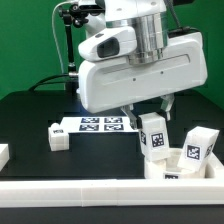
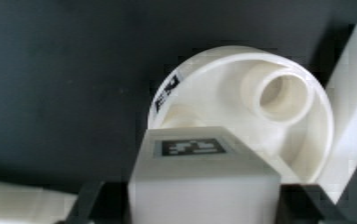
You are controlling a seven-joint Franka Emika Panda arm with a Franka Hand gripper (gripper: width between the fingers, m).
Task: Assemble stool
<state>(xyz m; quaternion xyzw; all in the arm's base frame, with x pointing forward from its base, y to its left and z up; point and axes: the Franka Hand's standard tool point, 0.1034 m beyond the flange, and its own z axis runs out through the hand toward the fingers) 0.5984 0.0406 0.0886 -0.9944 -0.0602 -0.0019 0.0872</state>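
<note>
The fingers grasp a leg upright. It sits over the seat, probably lined up for the socket.

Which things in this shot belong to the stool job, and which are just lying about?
Job in hand:
- seat
- held leg, with the gripper shut on it
- second leg, at the exterior view's right
- third leg, at the exterior view's left

Lying about:
- marker board
- border rail

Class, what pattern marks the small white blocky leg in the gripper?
The leg bears a black-and-white square tag; clearest in wrist view.
</note>
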